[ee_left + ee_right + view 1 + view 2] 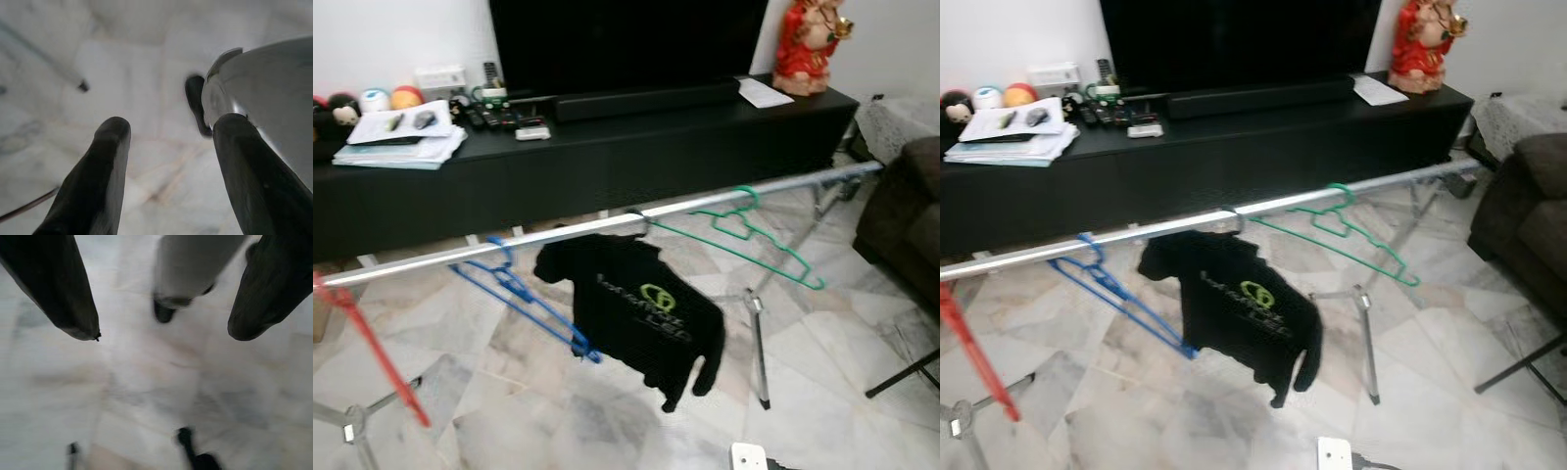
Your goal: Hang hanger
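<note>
Left eye view: a black T-shirt (631,313) on a hanger is hanging mid-way along a silver metal rail (558,238), between a blue plastic hanger (524,299) and a green plastic hanger (744,235); a red hanger (372,352) is dangling further left. A black TV cabinet (607,157) is standing behind.

Left wrist view: the left gripper (168,161) is hanging with fingers spread wide, empty, over marble floor (146,98).

Right wrist view: the right gripper (164,328) is likewise gaping wide, empty.

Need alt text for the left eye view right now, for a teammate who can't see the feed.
A silver clothes rail slants across a marble floor, carrying a red hanger, a blue hanger, a black T-shirt and a green hanger. Behind stands a black TV console with papers and a red figurine.
</note>
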Available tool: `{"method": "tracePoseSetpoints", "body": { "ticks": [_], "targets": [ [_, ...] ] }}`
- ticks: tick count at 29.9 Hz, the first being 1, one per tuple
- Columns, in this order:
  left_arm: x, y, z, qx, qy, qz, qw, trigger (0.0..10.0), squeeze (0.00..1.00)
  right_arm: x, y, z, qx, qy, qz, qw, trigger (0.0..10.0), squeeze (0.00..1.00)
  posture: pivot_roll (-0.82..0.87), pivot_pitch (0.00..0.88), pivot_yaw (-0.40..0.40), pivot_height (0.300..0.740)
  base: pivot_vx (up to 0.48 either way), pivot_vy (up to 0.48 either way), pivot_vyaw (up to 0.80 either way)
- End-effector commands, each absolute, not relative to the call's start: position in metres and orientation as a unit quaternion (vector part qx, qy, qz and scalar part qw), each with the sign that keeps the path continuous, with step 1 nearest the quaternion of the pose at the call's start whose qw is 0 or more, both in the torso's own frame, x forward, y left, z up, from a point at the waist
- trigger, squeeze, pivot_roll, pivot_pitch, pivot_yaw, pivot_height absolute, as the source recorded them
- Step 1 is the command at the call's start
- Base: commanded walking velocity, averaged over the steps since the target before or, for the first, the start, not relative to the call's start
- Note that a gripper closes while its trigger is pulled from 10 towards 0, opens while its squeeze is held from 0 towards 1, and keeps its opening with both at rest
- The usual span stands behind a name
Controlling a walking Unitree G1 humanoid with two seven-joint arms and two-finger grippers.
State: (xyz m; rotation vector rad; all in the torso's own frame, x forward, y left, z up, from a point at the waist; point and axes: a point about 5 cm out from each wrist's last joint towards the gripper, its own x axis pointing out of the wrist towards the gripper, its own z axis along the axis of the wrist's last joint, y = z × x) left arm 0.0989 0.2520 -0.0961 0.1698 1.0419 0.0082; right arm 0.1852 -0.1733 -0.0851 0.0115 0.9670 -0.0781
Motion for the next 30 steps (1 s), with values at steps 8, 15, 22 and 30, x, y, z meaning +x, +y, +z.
{"method": "tracePoseSetpoints", "body": {
  "ticks": [8, 15, 22, 30],
  "targets": [
    [0.09, 0.258, -0.097, 0.086, 0.513, 0.01, 0.854, 10.0, 0.0, 0.188, -0.168, -0.084, 0.01, 0.461, -0.034, 0.887, 10.0, 0.0, -0.07, 0.07, -0.003, 0.74, 0.0, -0.318, 0.0],
    [0.091, 0.258, -0.097, 0.085, 0.513, 0.013, 0.854, 10.0, 0.0, 0.188, -0.168, -0.084, 0.019, 0.454, -0.043, 0.89, 10.0, 0.0, -0.06, 0.061, 0.001, 0.74, 0.0, -0.321, 0.0],
    [0.087, 0.257, -0.098, 0.087, 0.518, 0.009, 0.851, 10.0, 0.0, 0.184, -0.169, -0.085, 0.025, 0.455, -0.056, 0.889, 10.0, 0.0, -0.08, 0.058, 0.017, 0.74, 0.0, -0.321, 0.0],
    [0.078, 0.252, -0.101, 0.092, 0.528, 0.0, 0.844, 10.0, 0.0, 0.174, -0.172, -0.089, 0.032, 0.454, -0.067, 0.888, 10.0, 0.0, -0.1, 0.066, 0.046, 0.74, 0.0, -0.321, 0.0]
  ]
}}
